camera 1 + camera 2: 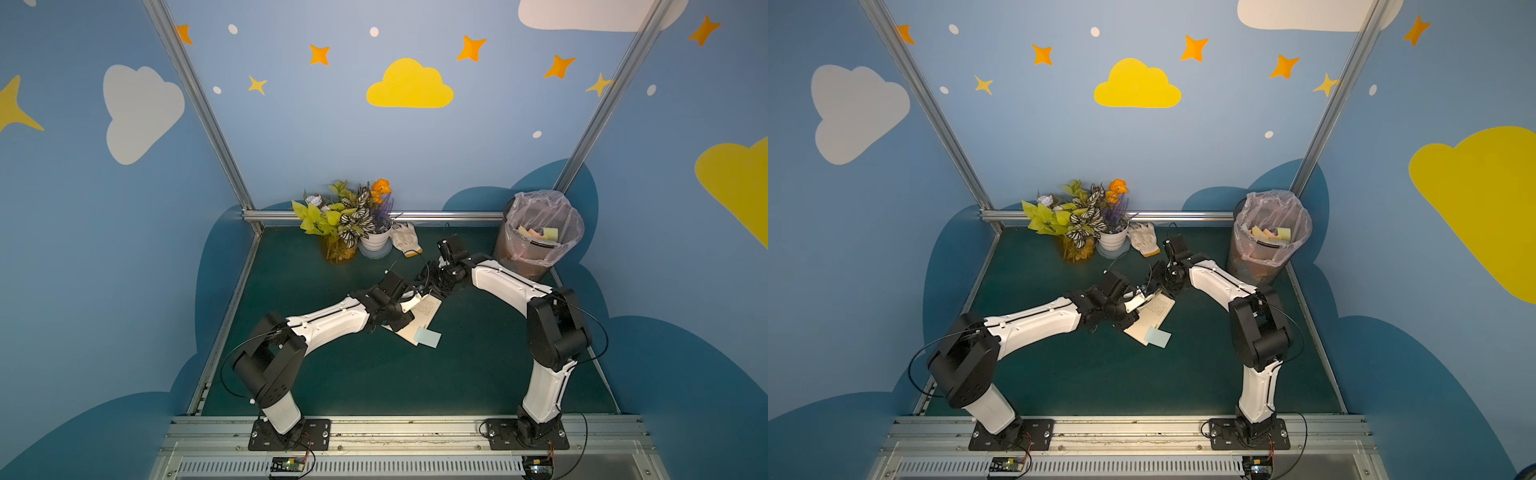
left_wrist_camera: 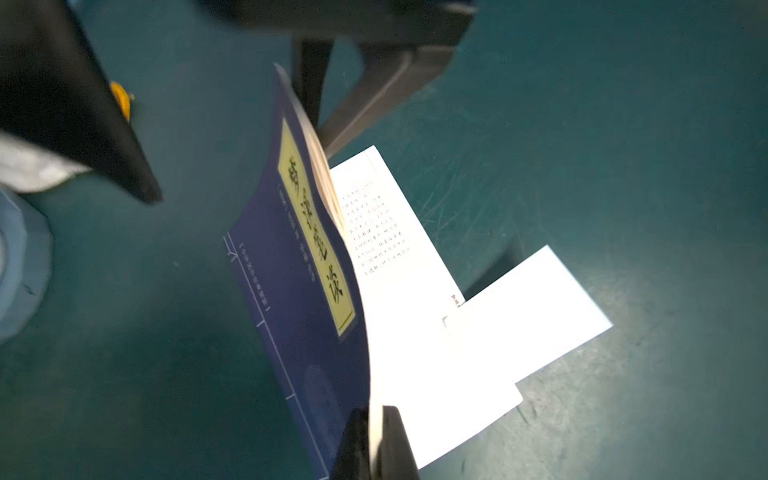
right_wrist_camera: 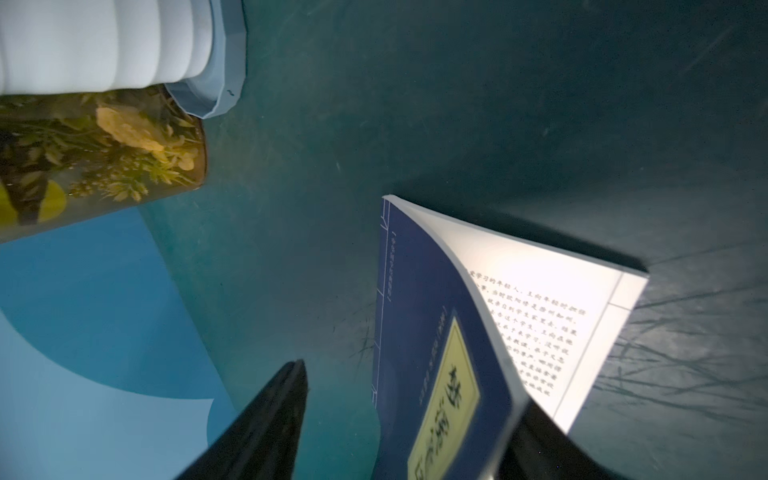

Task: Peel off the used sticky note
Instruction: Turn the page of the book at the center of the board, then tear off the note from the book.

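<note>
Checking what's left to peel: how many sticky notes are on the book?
1: a pale blue note on the near corner of the open book, jutting past its edge. Others may hide under the lifted pages. Those in the bin aren't counted.

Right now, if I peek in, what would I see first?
The left arm and right arm meet over an open book in the middle of the green table, and the left fingers pinch its lifted blue cover. A pale blue sticky note pokes out past the page's near corner. At the far right stands a bin with colourful notes inside.
</note>
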Controlling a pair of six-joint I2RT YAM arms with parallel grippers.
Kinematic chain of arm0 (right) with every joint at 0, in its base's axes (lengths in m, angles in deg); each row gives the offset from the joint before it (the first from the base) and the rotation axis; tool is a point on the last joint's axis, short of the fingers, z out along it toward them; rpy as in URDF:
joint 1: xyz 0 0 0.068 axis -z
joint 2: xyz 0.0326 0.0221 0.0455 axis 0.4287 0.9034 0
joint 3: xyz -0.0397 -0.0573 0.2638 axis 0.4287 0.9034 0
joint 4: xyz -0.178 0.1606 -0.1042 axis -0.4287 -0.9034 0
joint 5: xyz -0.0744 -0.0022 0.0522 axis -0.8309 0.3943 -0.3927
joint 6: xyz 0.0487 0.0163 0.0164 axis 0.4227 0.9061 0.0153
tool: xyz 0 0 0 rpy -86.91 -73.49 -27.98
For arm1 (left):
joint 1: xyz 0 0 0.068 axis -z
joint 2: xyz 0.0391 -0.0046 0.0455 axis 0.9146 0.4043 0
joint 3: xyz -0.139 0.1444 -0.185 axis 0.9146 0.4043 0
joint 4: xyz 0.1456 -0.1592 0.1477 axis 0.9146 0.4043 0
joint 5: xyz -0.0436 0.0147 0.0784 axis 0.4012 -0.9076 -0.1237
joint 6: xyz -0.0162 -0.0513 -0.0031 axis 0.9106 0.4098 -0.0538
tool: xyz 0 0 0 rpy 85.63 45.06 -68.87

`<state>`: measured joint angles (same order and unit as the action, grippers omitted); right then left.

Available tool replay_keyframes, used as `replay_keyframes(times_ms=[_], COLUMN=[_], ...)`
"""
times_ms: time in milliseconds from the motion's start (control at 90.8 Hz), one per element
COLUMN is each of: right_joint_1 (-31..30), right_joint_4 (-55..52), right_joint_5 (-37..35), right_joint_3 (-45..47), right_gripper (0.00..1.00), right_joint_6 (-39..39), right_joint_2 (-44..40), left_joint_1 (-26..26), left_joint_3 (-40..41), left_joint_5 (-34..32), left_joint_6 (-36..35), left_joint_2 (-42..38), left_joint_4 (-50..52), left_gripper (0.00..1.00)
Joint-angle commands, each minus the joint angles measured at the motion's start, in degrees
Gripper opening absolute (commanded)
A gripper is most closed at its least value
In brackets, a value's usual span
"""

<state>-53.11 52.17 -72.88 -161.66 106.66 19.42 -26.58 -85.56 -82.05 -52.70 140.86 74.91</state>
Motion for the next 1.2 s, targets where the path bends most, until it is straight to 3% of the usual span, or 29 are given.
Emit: replay_keyframes(times_ms=[0,187,275,661,947,1189], right_joint_1=[2.18,5.62,5.64,3.68,0.06,-1.7], right_joint_4=[1.46,5.35,5.39,10.02,15.64,25.97], right_joint_5=[3.09,7.68,8.11,11.68,11.49,15.28], right_joint_3=[2.57,11.39,15.03,31.4,35.85,36.74], right_gripper=[0.7,0.71,0.71,0.67,0.67,0.67], right_joint_6=[-5.65,-9.35,-11.51,-13.82,-12.65,-9.14], right_joint_2=[-5.75,-12.58,-15.53,-21.83,-17.41,-10.99], left_joint_1=[-6.56,-15.02,-17.31,-21.5,-22.39,-22.52], left_joint_3=[-0.33,0.24,1.18,4.79,5.37,5.12], left_joint_5=[15.97,32.82,36.9,39.91,40.36,38.87], left_joint_6=[9.44,20.78,24.53,29.95,29.97,29.01], left_joint_2=[0.17,4.08,6.13,8.66,9.89,10.52], left_joint_4=[0.03,-5.27,-8.32,-14.15,-14.76,-14.06], left_gripper=[0.03,0.03,0.03,0.03,0.03,0.03])
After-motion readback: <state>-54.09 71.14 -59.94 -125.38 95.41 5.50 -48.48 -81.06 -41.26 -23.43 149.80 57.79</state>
